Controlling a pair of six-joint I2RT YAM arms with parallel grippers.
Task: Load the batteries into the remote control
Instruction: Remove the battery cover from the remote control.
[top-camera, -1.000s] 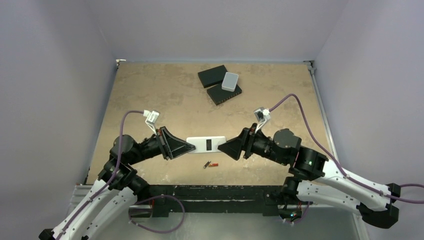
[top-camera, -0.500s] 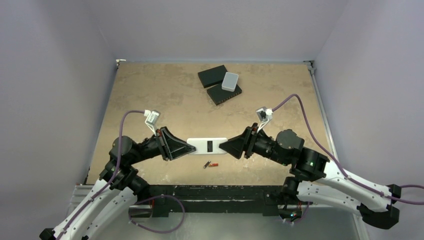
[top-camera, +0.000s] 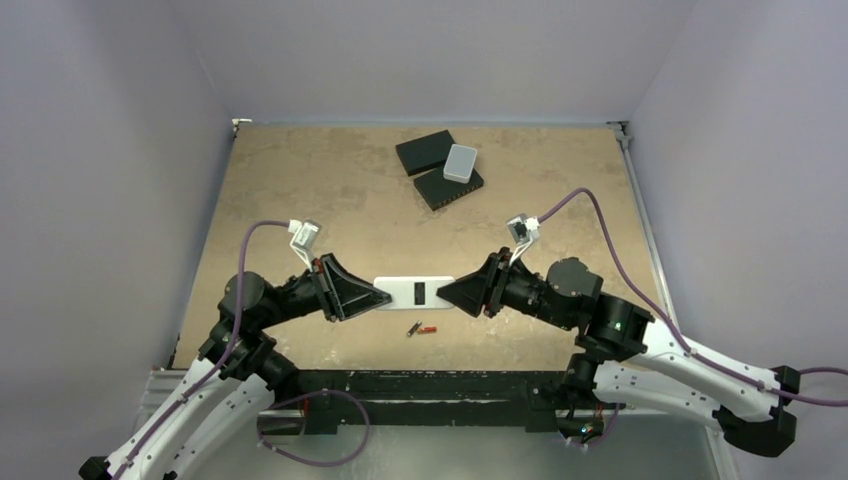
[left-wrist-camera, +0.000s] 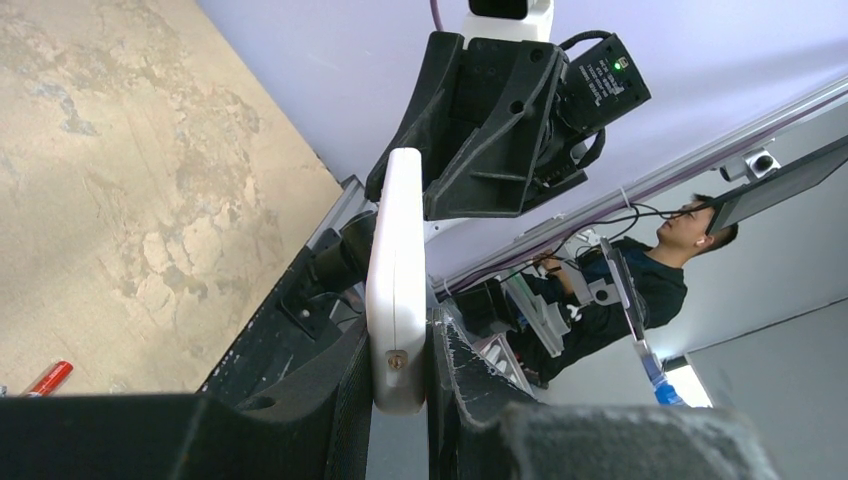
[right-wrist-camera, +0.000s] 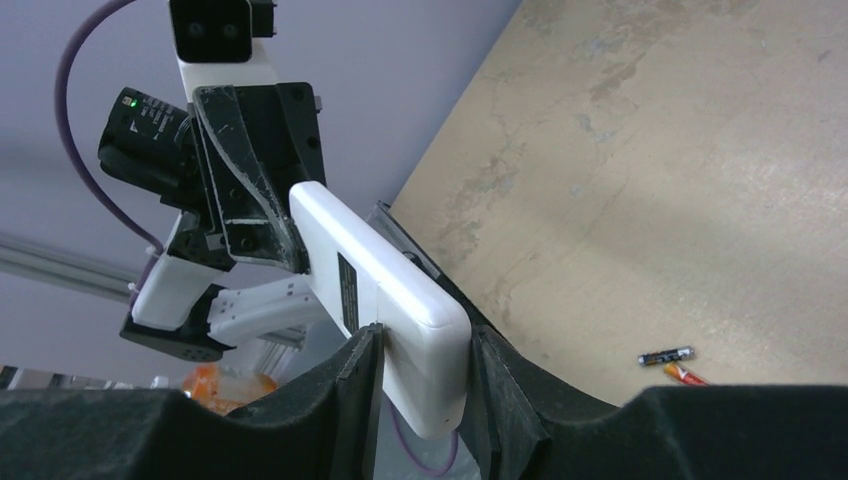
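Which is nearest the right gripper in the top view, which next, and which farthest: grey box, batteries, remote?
From the right gripper:
1. Remote: clamped at its tip, to its left in the view.
2. Batteries: lying loose just below it in the view.
3. Grey box: far back.

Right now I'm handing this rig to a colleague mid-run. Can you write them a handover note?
The left gripper is shut on one end of the remote control, and the right gripper is shut on the other end. The dark label faces up.
The batteries lie close together on the table, just nearer the arm bases than the remote.
Done: remote grasped.
Left: free one gripper, then seat both batteries in the remote.
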